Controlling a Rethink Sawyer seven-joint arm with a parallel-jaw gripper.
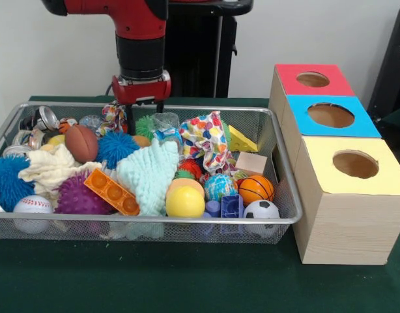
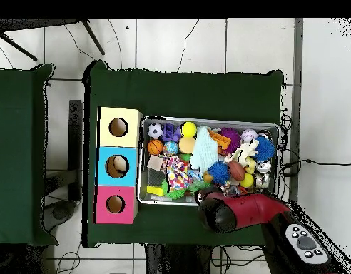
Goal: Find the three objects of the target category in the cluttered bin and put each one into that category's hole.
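The gripper (image 1: 144,111) hangs over the bin's (image 1: 288,189) robot-side rim; its fingers are parted. The bin fills the table's middle, crowded with balls and cloths. The red-topped hole (image 1: 313,79) sits beside it toward the robot-side edge.

hand (image 1: 143,107) tips hidden behind bin (image 1: 154,223) clutter
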